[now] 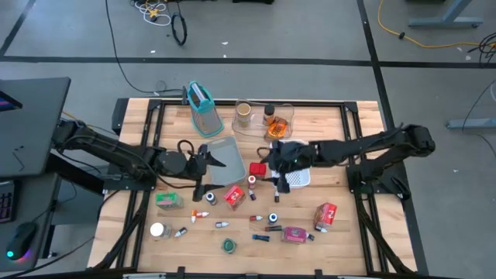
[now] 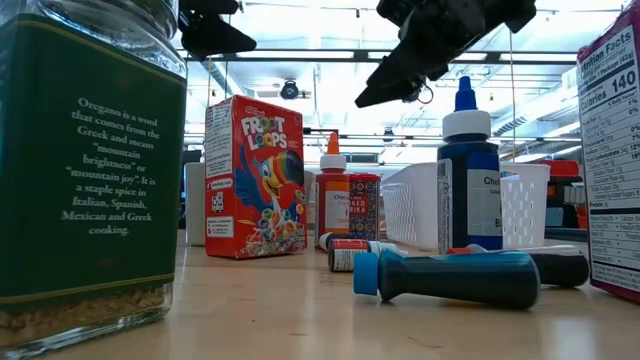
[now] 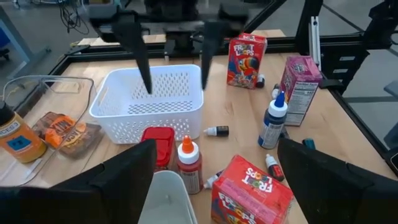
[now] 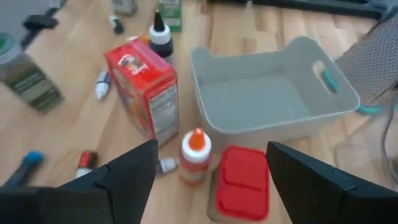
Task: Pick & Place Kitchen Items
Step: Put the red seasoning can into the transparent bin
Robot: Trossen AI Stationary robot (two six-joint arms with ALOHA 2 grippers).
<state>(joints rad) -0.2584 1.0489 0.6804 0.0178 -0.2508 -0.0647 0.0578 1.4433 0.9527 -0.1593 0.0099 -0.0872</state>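
Kitchen items, a scatter of small boxes, bottles and jars, lie across the wooden slatted desk (image 1: 341, 139), most of them on the near side of the grey plastic tray (image 1: 224, 161) at its middle. Just beside that tray stand a red Froot Loops cereal box (image 1: 234, 197), an orange-capped dropper bottle (image 1: 253, 181) and a flat red lidded container (image 1: 258, 169), the last lying between the grey tray and the white perforated basket (image 1: 298, 177). Farther from the tray are a second red cereal box (image 1: 325, 216), a pink packet (image 1: 294, 234), a green packet (image 1: 168, 201), a white-lidded jar (image 1: 159, 230), a round green lid (image 1: 229, 246) and several tiny capped vials (image 1: 221, 224). An oregano jar with a green label (image 2: 85, 170) stands closest in the low view. Behind the tray, a clear tray (image 1: 263, 118) holds an amber jar (image 1: 243, 114), and an upright teal-rimmed holder (image 1: 203, 107) stands to its side. Left hand (image 1: 203, 166) hovers at the grey tray's edge, fingers spread wide and grasping nothing. Right hand (image 1: 277, 172) hangs between the tray and the white basket, likewise released and empty.
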